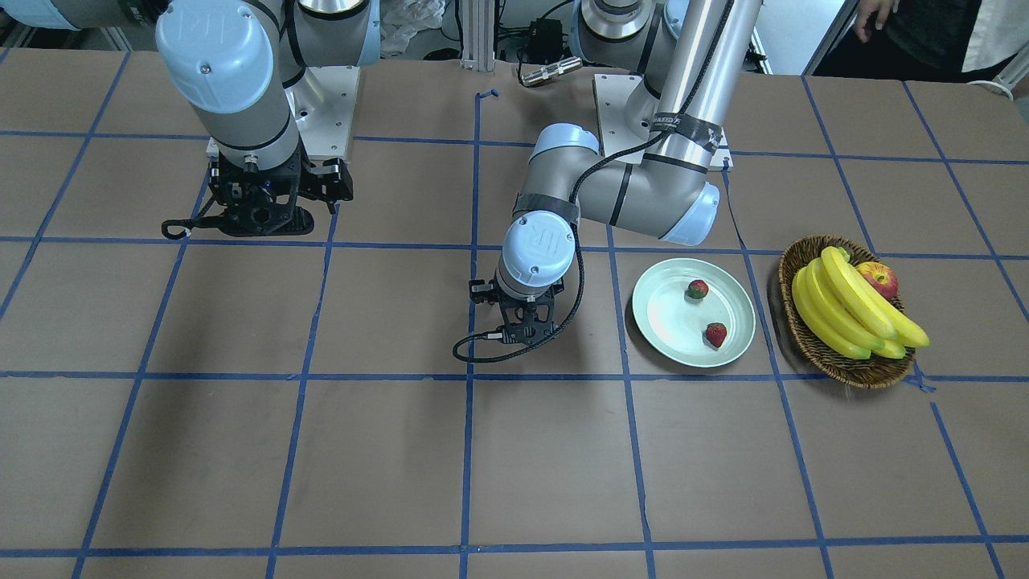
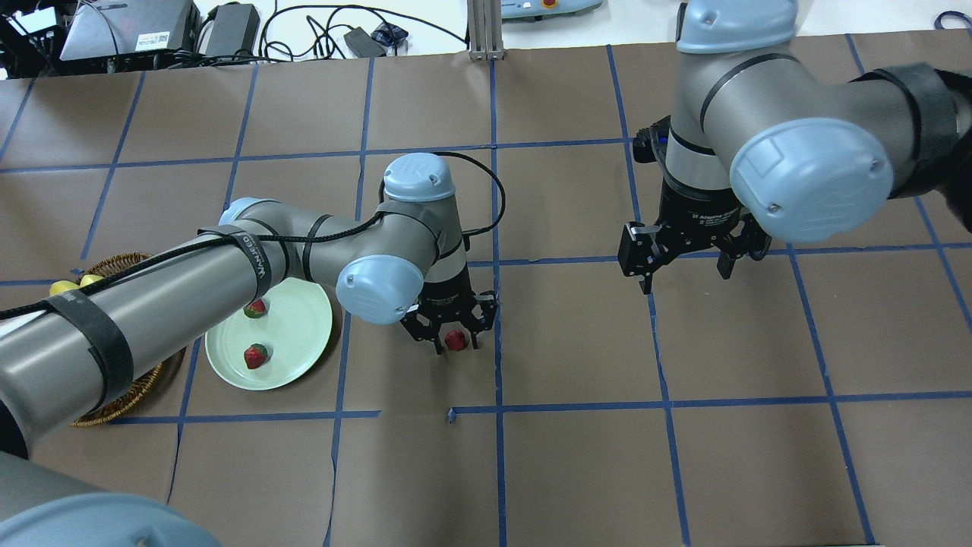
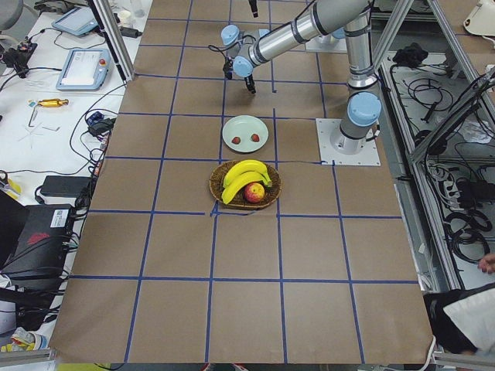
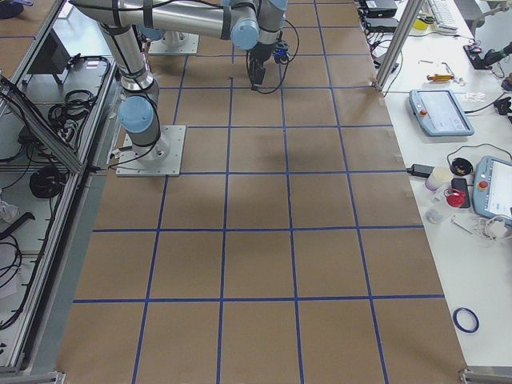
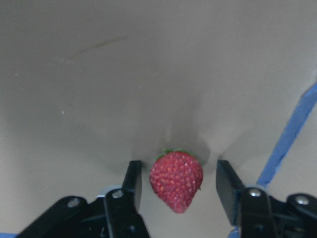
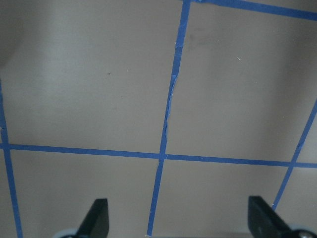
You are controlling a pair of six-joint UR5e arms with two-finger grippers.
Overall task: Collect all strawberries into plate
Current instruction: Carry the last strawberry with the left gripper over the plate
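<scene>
Strawberries [image 1: 698,289], two of them, lie a little apart from each other inside the pale plate [image 1: 667,342], which sits on the robot's left half of the table [image 1: 321,450]. Just beside the plate, further out to that side, is a wicker basket [image 1: 844,368] holding bananas [image 1: 852,310] and an apple [image 1: 879,279].

The third strawberry [image 5: 176,181] is not in the plate. It lies on the brown table covering towards the middle, near a line of blue tape [image 5: 287,134], with its green cap pointing away from the wrist camera.

The left gripper [image 2: 456,348] is down over this berry with one finger on each side of it. Its jaws are parted. From the wrist view there looks to be a sliver of table showing between each finger and the fruit, narrower on one side, though that gap is tight enough that I would not swear to it. The berry rests on the table and is not lifted.

The right gripper [image 2: 687,279] hangs above bare table on the robot's right side, well apart from the fruit. Its fingers are spread wide with nothing between them.
</scene>
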